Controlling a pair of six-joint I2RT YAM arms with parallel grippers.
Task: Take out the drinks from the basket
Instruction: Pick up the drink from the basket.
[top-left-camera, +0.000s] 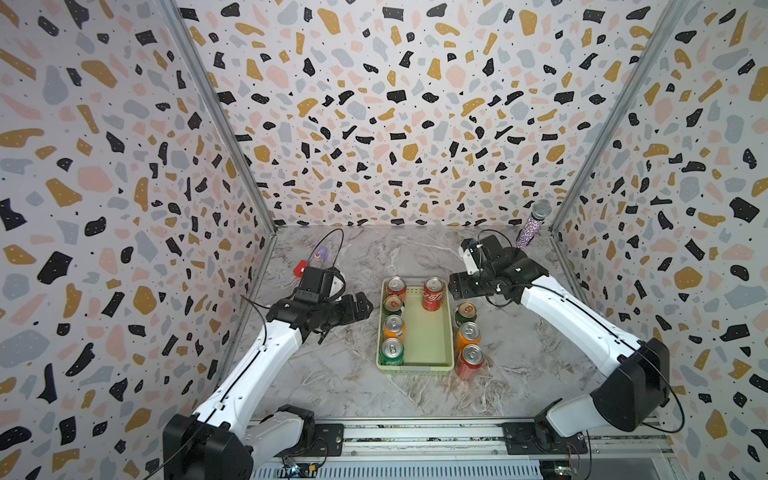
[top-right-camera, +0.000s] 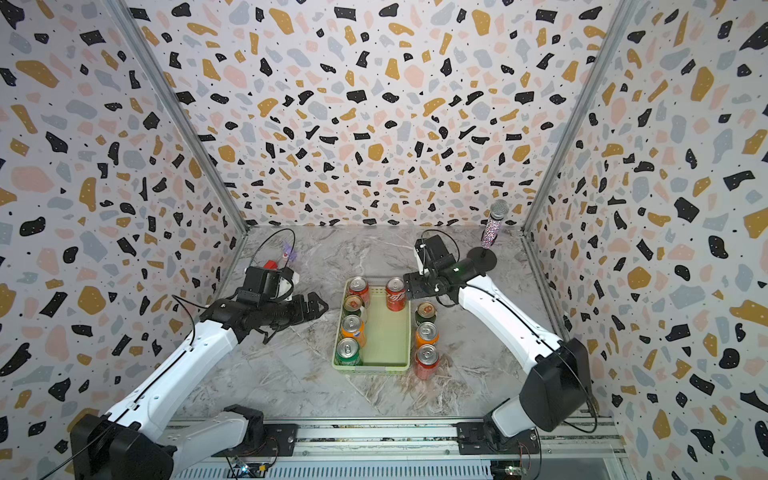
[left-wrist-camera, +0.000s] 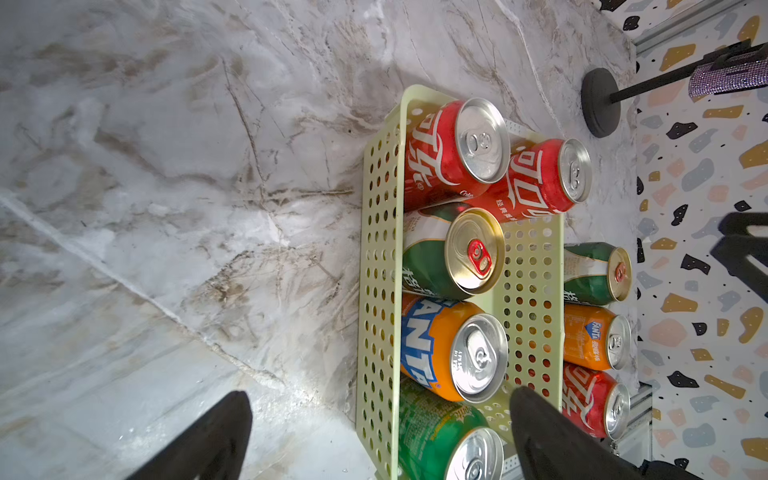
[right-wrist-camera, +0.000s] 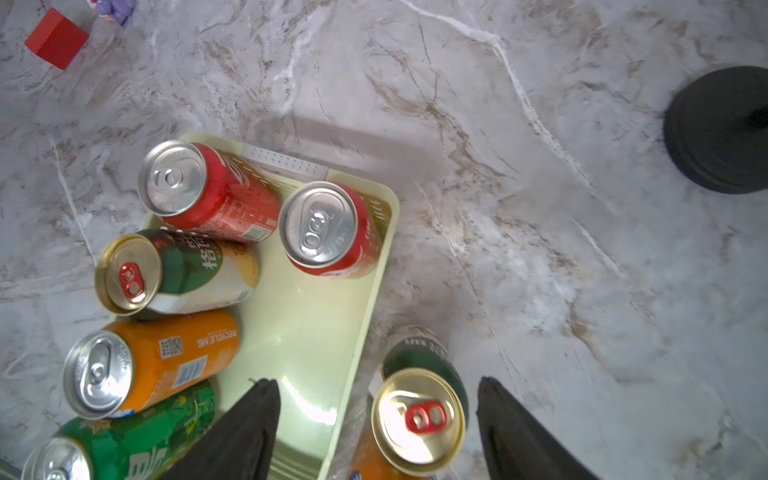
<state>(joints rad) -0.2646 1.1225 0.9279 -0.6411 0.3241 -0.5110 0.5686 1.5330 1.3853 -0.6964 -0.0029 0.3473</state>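
Drinks number eight, all upright cans: five stand in the basket, three on the table just beside its right wall. Inside, four line the left wall from far to near: red can, dark green can, orange can, bright green can; a second red can stands alone in the far right corner. Outside, far to near: outer dark green can, outer orange can, outer red can. Right gripper hangs over the outer dark green can, fingers apart, gripping nothing; the can's gold lid shows between them. Left gripper sits off the basket's left wall, fingers apart, empty. The perforated right wall stands between the outer row and the second red can. Toward the far right corner a glittery microphone rests on a stand with a round black base, close behind the right arm. Toward the far left lie a red block and a small purple item, too small to identify. Basket: pale green plastic, rectangular, rounded corners, low walls pierced with round holes, smooth floor. Cans: glossy metal cylinders, lids silver except gold lids with red tabs on both dark green ones. Table: grey marble-pattern surface with pale veins. Three walls carry a terrazzo print; a metal rail runs along the near edge.
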